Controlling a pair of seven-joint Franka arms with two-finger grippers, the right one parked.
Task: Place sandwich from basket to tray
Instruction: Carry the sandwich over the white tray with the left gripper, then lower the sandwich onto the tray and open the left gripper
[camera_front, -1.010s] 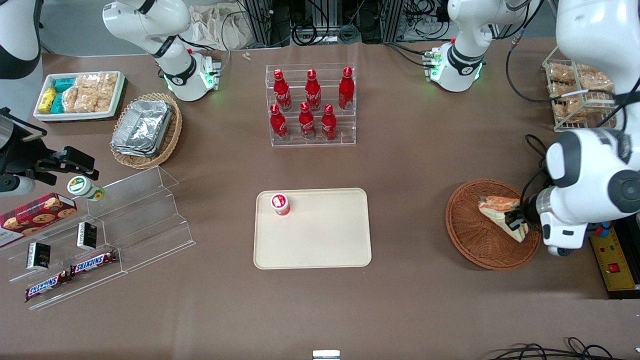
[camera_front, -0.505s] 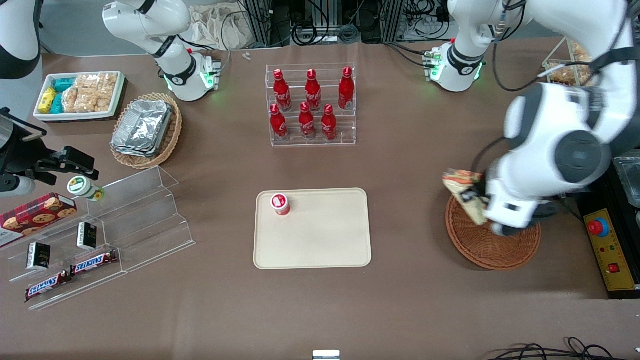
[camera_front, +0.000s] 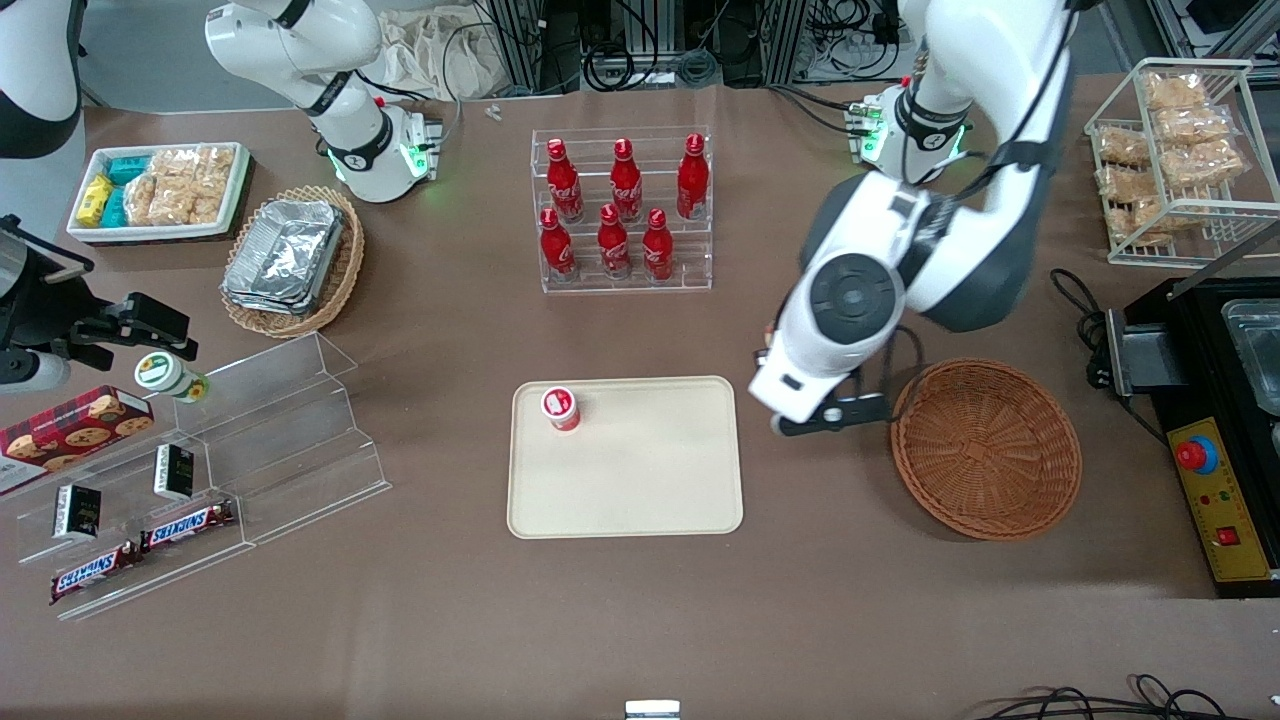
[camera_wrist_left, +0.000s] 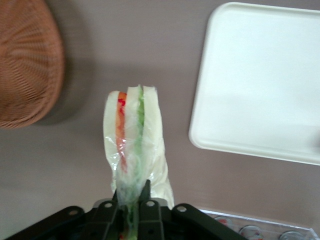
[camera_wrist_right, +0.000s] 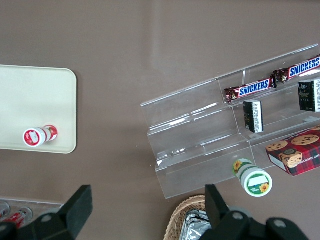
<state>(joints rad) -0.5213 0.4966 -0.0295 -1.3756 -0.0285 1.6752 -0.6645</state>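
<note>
The sandwich (camera_wrist_left: 131, 131), a wedge of pale bread with orange, red and green filling in clear wrap, hangs above the brown table. My gripper (camera_wrist_left: 131, 192) is shut on its narrow end. It is in the air between the round reddish-brown basket (camera_wrist_left: 25, 65) and the cream tray (camera_wrist_left: 265, 80), over neither of them. In the front view the working arm's wrist (camera_front: 830, 330) hides the sandwich and the fingers. There it stands just off the tray's (camera_front: 640, 480) short edge, beside the basket (camera_front: 985, 450), which holds nothing.
A small red-and-white jar (camera_front: 561, 408) stands in a tray corner. A clear rack of red bottles (camera_front: 622, 210) is farther from the front camera. A wire rack of snack packs (camera_front: 1170, 160) and a black box with a red button (camera_front: 1215, 480) lie at the working arm's end.
The gripper has lifted the sandwich out of the basket and carried it sideways toward the tray. The basket is now empty.
</note>
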